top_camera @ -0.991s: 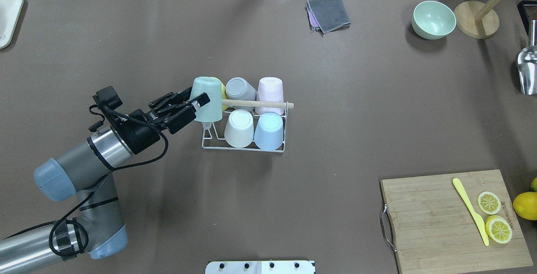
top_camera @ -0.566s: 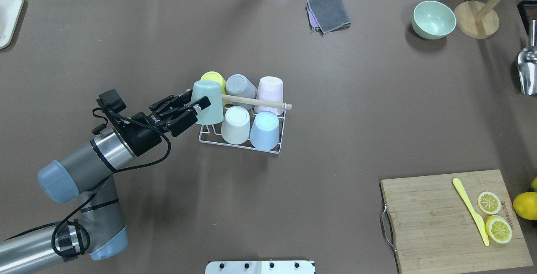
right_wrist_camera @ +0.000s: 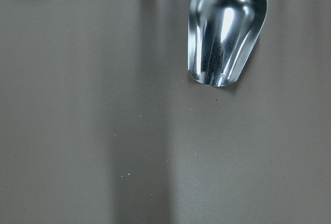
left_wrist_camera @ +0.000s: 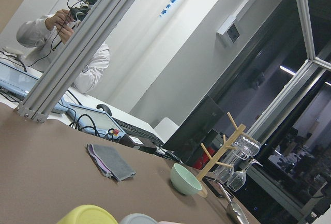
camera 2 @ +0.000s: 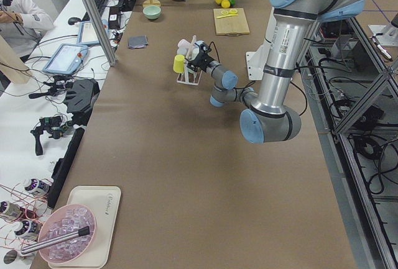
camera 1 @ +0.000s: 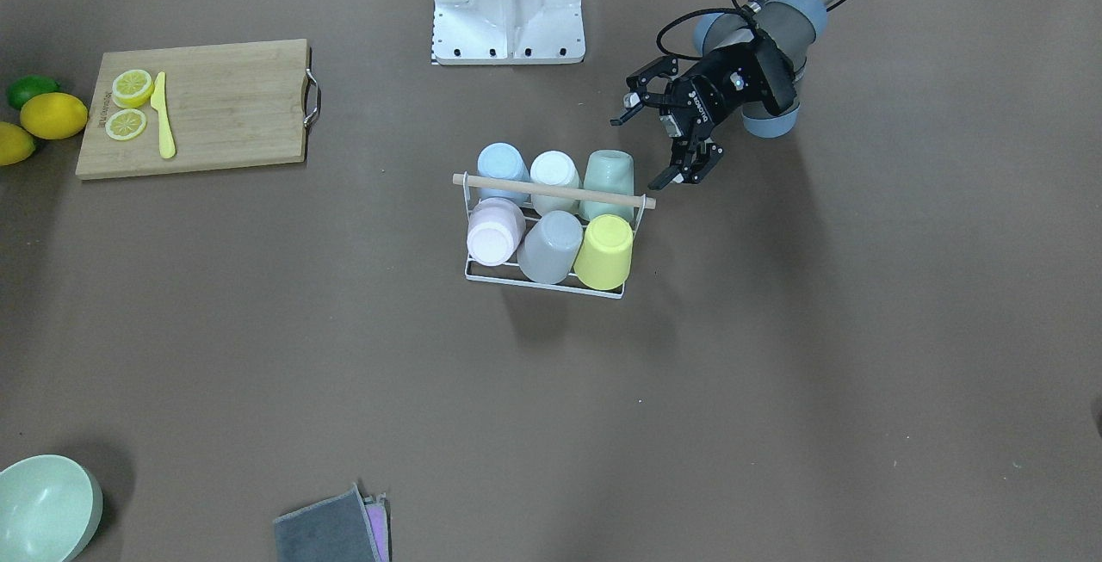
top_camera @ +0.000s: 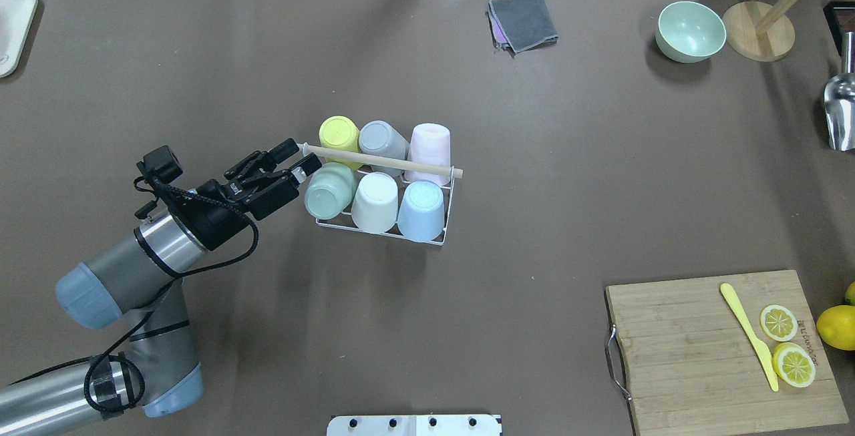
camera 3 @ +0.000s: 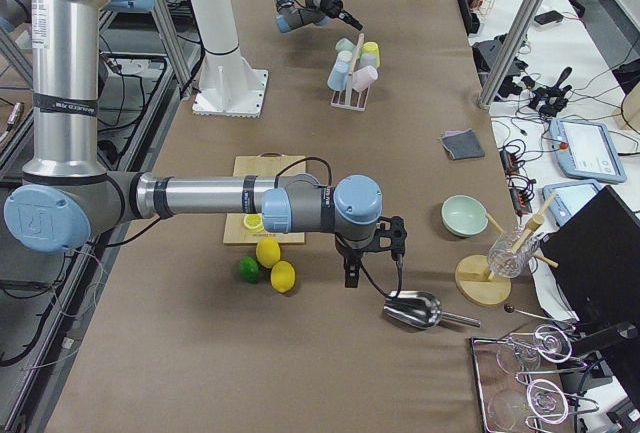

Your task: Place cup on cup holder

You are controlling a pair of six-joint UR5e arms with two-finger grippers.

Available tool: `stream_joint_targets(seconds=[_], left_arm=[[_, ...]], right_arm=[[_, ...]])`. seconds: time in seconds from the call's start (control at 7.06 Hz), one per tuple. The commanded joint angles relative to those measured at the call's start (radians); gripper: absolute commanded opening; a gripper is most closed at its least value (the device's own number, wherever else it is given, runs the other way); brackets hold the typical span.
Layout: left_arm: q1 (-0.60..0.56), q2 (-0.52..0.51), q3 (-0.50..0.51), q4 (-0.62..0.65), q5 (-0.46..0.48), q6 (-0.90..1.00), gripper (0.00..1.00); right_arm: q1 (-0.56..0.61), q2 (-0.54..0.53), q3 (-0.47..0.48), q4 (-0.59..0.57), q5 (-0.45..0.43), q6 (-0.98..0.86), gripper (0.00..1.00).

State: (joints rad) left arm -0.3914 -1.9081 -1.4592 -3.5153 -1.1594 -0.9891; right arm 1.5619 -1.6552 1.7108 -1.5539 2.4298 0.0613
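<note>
Overhead exterior view puts the mint-green cup (top_camera: 328, 190) mouth down on the cup holder (top_camera: 374, 234), at the left end of the row nearer the robot. It sits beside a white cup (top_camera: 375, 201) and a blue cup (top_camera: 422, 209). Yellow (top_camera: 338, 133), grey (top_camera: 381, 140) and pink (top_camera: 429, 145) cups fill the far row. Each cup leans at a slant, probably because an upright loop peg inside carries it and keeps the rim off the table (top_camera: 467, 322).

The left tool (top_camera: 299, 159) hovers just beside the green cup with its fingers spread wide and nothing between them. One finger lies near the end of the wooden rod handle (top_camera: 381, 161), the other close to the cup's side. That wide spread suits a sideways grip on the cup wall, below the rod, since the handle bars any approach from straight above.

With all six places filled, the task looks finished. A clean pull-back would need to clear the rod's end, because a snag there could drag the light rack.

The right tool (camera 3: 372, 268) hangs far off over a metal scoop (right_wrist_camera: 227, 30), away from the work. It is open.
</note>
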Motion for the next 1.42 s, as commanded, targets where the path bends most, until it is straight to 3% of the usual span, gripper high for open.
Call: stream_joint_targets(seconds=[0.0, 0.28, 0.42, 0.71, 0.99, 1.27], left_arm=[[0.002, -0.002, -0.006, -0.01, 0.003, 0.003, 0.98], [-0.064, 0.007, -0.006, 0.019, -0.009, 0.012, 0.98], [-0.136, 0.007, -0.004, 0.085, -0.058, 0.012, 0.98], [-0.304, 0.003, 0.102, 0.142, -0.204, -0.002, 0.98], [-0.395, -0.002, 0.148, 0.345, -0.23, 0.003, 0.98], [-0.51, -0.023, 0.148, 0.557, -0.395, 0.009, 0.98]], right_arm=[[0.003, -0.002, 0.003, 0.0, 0.0, 0.0, 1.0], [0.003, -0.003, 0.003, 0.0, -0.003, -0.006, 1.0], [0.006, -0.003, 0.01, -0.005, -0.003, -0.006, 1.0], [0.007, -0.005, 0.023, -0.011, -0.011, -0.003, 1.0], [0.015, -0.008, 0.021, -0.015, -0.003, -0.003, 1.0], [0.017, -0.008, 0.02, -0.015, -0.008, -0.001, 1.0]])
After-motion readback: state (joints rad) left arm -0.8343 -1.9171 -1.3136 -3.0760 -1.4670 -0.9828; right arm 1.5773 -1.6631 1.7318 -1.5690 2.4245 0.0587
